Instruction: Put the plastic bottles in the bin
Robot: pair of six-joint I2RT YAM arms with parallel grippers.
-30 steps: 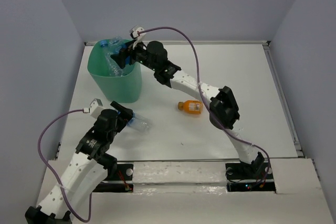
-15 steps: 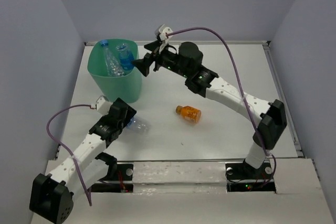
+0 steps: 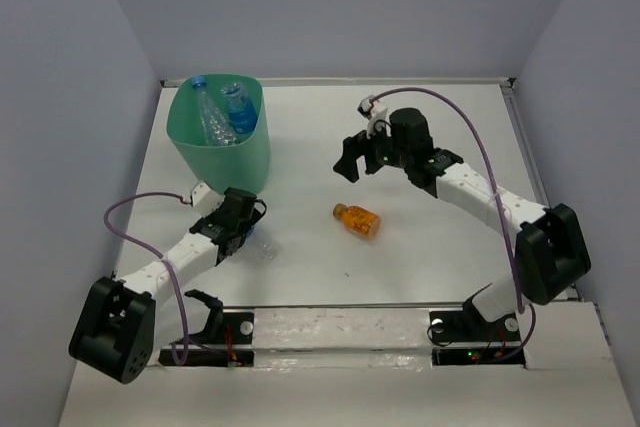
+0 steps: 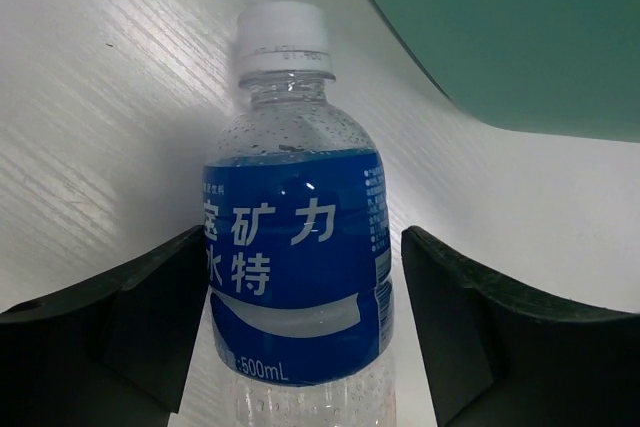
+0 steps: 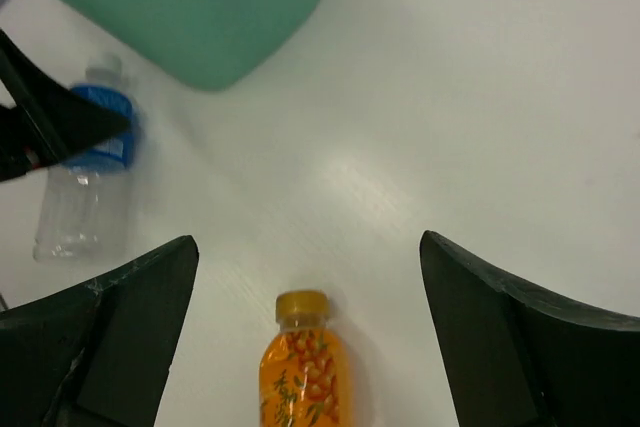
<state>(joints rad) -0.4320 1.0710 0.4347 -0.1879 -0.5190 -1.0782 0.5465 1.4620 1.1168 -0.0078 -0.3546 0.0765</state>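
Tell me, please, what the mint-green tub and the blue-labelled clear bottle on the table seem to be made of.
The mint-green tub looks like moulded plastic: uniform colour, smooth walls with a sheen. The blue-labelled clear bottle seems transparent plastic, droplets showing through its wall, with a glossy film label and a matte white cap.

Setting: robotics laboratory, enclosed test cell. Evidence: a bare white tabletop (image 3: 420, 247) boxed in at the left, back and right by plain lavender-grey wall panels (image 3: 400, 7) (matte and uniform, like a purpose-built booth); two white-and-black jointed robot arms, the left arm (image 3: 175, 265) and the right arm (image 3: 480, 192), fixed to a white mounting strip (image 3: 340, 327) along the near edge; purple cables (image 3: 107, 217) looping loose beside each arm.
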